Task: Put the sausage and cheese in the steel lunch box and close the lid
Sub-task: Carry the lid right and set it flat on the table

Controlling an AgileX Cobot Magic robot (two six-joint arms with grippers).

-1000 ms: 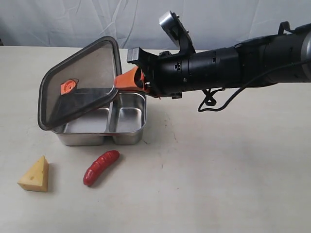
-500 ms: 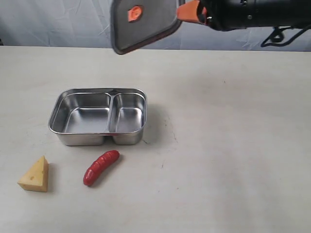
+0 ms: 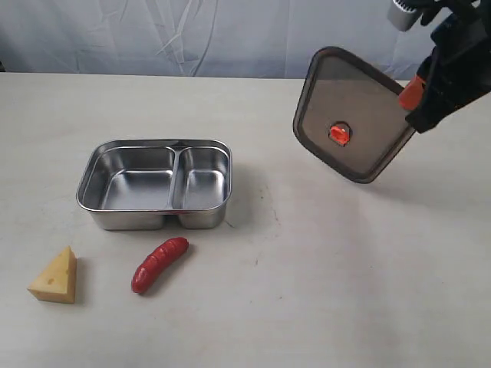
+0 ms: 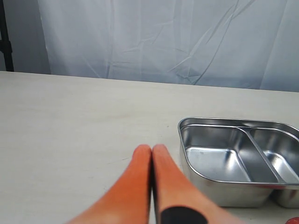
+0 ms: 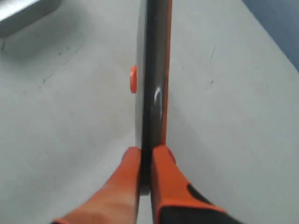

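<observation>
The steel lunch box [image 3: 98,199] stands open on the table left of centre, both compartments bare; its near corner also shows in the left wrist view [image 4: 187,154]. In front of it lie the red sausage [image 3: 159,264] and, further left, the yellow cheese [image 3: 55,277]. My right gripper [image 3: 411,92] is shut on the edge of the dark lid [image 3: 349,115], held tilted in the air at the right; edge-on the lid [image 5: 152,84] runs between the orange fingers [image 5: 163,172]. My left gripper [image 4: 152,150] is shut on nothing, in the air well away from the box.
A pale wrinkled cloth [image 3: 192,34] hangs behind the table's far edge. Bare tabletop [image 3: 345,276] stretches under and in front of the lid, right of the box.
The right arm has lifted the lid off the box, swung it up and then to the right, and brought it lower. The box, sausage and cheese have not moved.
</observation>
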